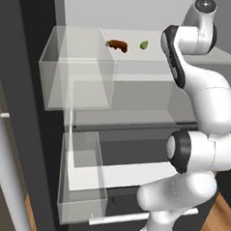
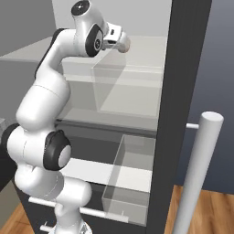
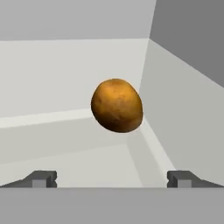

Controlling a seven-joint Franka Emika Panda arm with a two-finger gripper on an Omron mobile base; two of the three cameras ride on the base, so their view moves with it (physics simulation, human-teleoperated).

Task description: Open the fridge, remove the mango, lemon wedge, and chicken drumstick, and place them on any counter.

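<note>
Left base view, left to right: the fridge stands open, its clear door bins at nine o'clock; on the upper shelf the chicken drumstick lies at twelve o'clock with its long axis running roughly nine to three, and the lemon wedge sits just beside it toward one o'clock, apart from it. The white arm rises at four o'clock and reaches up onto the same shelf level

Right base view: the arm climbs from seven o'clock to eleven o'clock, its hand pointing toward the shelf interior at twelve o'clock; the open door edge crosses at two o'clock

Hand view, left to right: the two fingertips stand wide apart at seven and five o'clock, holding nothing, with the gripper centred between them. The mango lies at twelve o'clock from that midpoint, straight ahead and well apart from both tips, close to the shelf's back corner. Its longer axis tilts slightly from eleven to five o'clock. The coming move appears to be a straight advance, the fruit already lined up between the open jaws
</note>
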